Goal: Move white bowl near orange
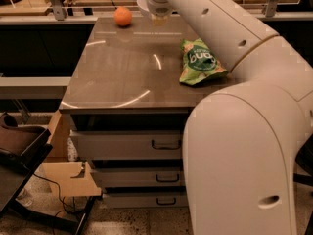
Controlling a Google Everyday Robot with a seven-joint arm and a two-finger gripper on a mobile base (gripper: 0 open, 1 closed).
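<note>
The robot's arm is seen reaching from the lower right across the worktop [122, 77] to its far edge. The end effector [157, 15] is held just above the far edge of the worktop, pointing down. It is closed, though it is largely covered by the wrist.

Only a curved portion of the white bowl [142, 2] is shown, just left of the wrist at the far edge; the rest is hidden behind the arm. The bowl is gripped and held above the surface.

The orange [123, 16] is placed on the far left part of the worktop, near the bowl but apart from it. A green snack bag [200, 62] is laid on the right side, partly overlapped by the arm. Three drawers [132, 143] are stacked under the worktop.
</note>
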